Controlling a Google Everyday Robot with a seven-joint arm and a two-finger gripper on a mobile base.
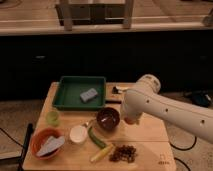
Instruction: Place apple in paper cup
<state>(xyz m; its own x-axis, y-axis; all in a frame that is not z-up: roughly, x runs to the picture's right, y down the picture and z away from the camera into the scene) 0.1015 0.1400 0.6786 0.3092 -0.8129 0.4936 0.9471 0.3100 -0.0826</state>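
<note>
My white arm reaches in from the right and hides most of my gripper (pixel 131 119), which hangs just right of the dark brown bowl (pixel 107 119). At the gripper's tip a small orange-red patch shows, the apple (pixel 130 120), with the gripper shut on it above the wooden table. The paper cup (pixel 78 134), short, wide and white, stands to the left of the gripper and the bowl, near the table's front.
A green tray (pixel 67 97) holding a grey sponge (pixel 89 94) sits at the back. A small light-green cup (pixel 53 118) and an orange bowl (pixel 38 140) are at the left. A cucumber (pixel 96 137), a yellow piece (pixel 101 153) and a dark cluster (pixel 124 152) lie in front.
</note>
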